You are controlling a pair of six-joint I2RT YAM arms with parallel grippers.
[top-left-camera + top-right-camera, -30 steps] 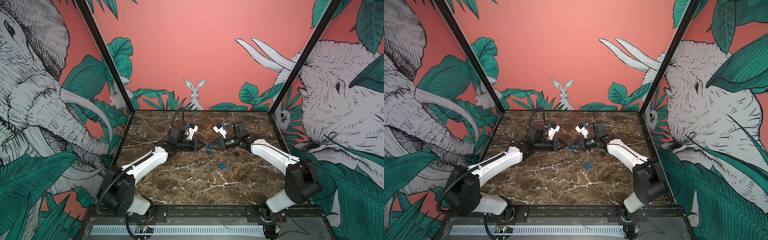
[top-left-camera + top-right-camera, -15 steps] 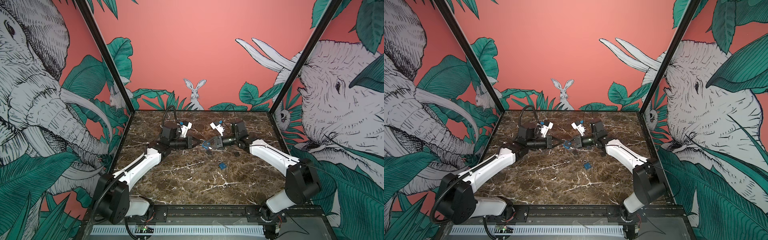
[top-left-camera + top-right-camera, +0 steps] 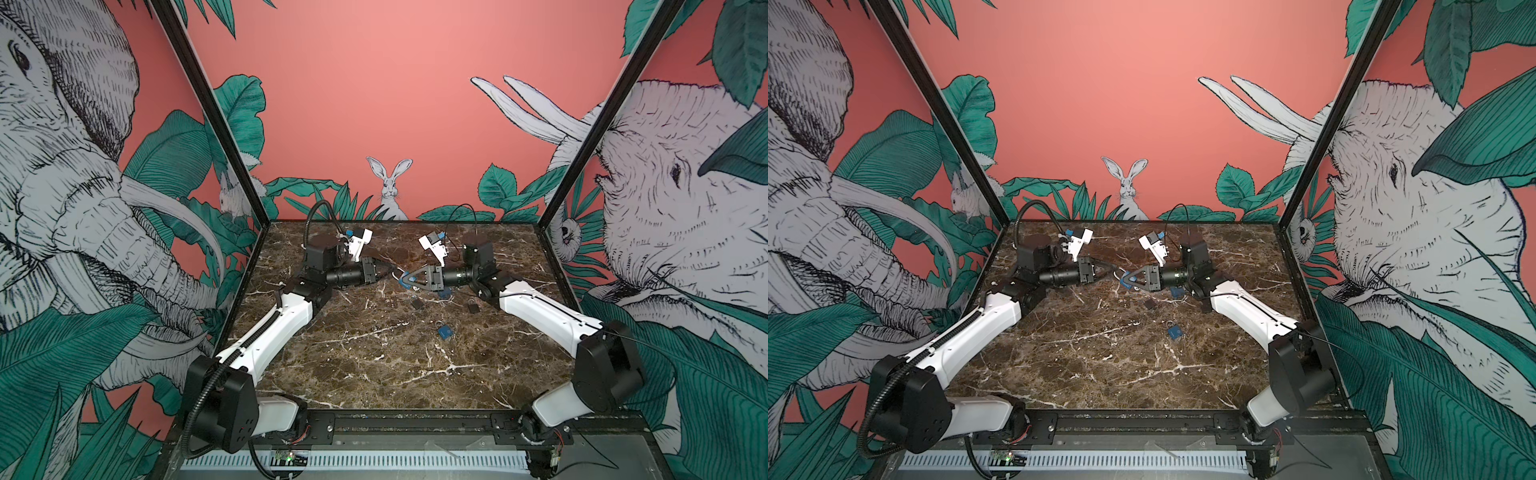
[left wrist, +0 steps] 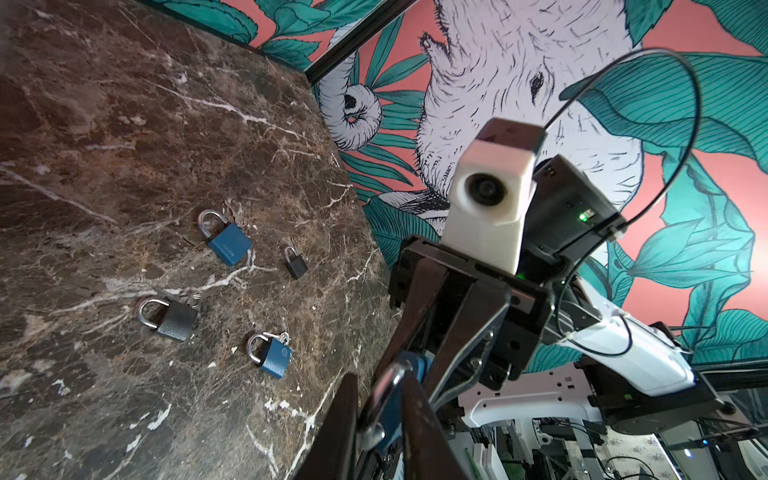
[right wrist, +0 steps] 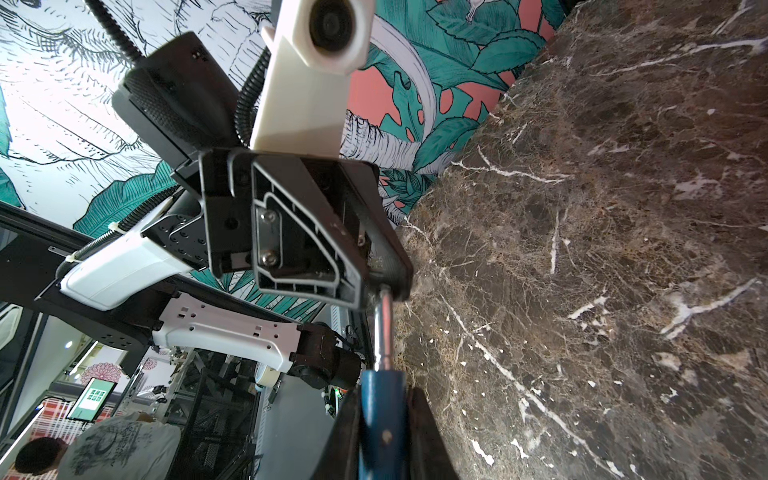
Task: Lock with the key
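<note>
A blue padlock (image 3: 404, 281) (image 3: 1125, 281) hangs above the marble table (image 3: 374, 365) between my two grippers. My right gripper (image 5: 383, 392) (image 3: 410, 281) is shut on its blue body (image 5: 381, 419). The silver shackle (image 5: 385, 328) (image 4: 390, 384) sticks out toward my left gripper (image 4: 380, 376) (image 3: 390, 274). The left fingers stand close on either side of the shackle. I cannot tell whether they press it. The key is hidden; none shows in the held padlock or in either gripper.
Several more padlocks lie on the table under and in front of the right arm: a blue one (image 4: 228, 245), a small black one (image 4: 296, 264), a grey one (image 4: 168, 318) and another blue one (image 4: 270, 355) (image 3: 444, 331). Walls close in the back and both sides.
Both grippers have shifted a little toward the back wall with the padlock between them. The left forearm has swung leftward. The right grip on the padlock body has not changed.
</note>
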